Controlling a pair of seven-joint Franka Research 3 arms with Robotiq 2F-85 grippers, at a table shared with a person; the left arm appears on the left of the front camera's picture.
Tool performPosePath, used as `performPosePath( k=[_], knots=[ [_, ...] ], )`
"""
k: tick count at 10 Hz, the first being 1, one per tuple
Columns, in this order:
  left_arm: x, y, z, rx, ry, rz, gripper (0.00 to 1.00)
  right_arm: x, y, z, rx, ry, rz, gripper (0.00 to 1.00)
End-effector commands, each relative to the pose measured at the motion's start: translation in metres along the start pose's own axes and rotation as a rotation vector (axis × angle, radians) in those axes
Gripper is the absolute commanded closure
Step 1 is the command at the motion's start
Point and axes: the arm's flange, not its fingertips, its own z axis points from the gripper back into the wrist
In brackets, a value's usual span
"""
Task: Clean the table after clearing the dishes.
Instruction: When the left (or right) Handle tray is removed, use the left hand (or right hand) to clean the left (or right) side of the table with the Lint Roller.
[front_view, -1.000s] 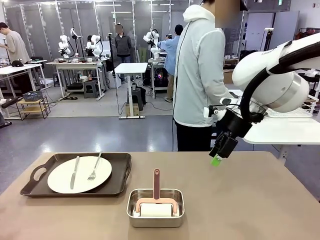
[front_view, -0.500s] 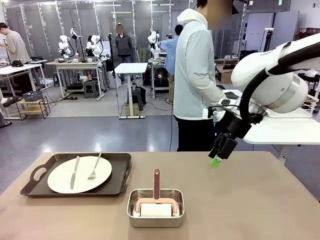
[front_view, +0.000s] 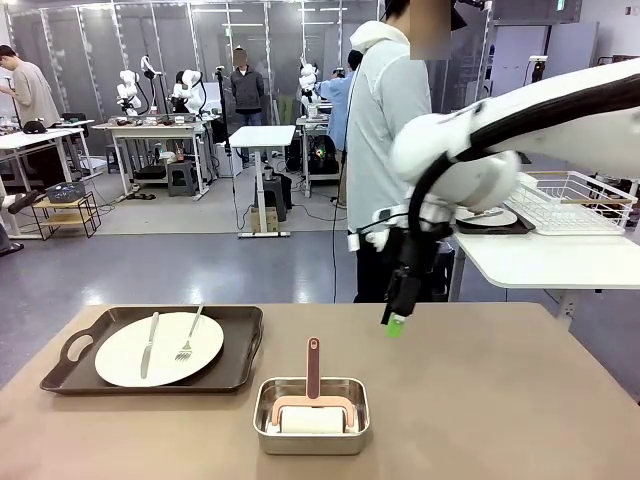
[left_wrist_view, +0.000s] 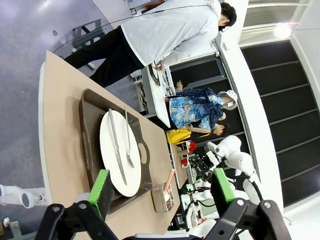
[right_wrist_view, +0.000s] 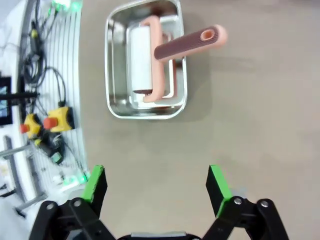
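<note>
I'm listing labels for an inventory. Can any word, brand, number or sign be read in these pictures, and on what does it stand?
No text can be read.
The plate, tray, steel pan, roller and table carry no print.
The small screen beside the table in the right wrist view is too blurred to read.
</note>
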Motion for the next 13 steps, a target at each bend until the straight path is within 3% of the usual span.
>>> performPosePath(
  k=[1, 6, 13],
  knots=[
    [-0.002, -0.003, 0.004, -0.004, 0.012, 0.000, 0.00, 0.050, -0.032, 0.007, 0.084, 0.138, 0.012, 0.00],
    [-0.002, -0.003, 0.004, -0.004, 0.012, 0.000, 0.00, 0.114, -0.052, -0.035, 0.167, 0.216, 0.006, 0.00],
    [-0.002, -0.003, 0.004, -0.004, 0.012, 0.000, 0.00, 0.144, -0.077, -0.065, 0.228, 0.293, 0.027, 0.00]
  ],
)
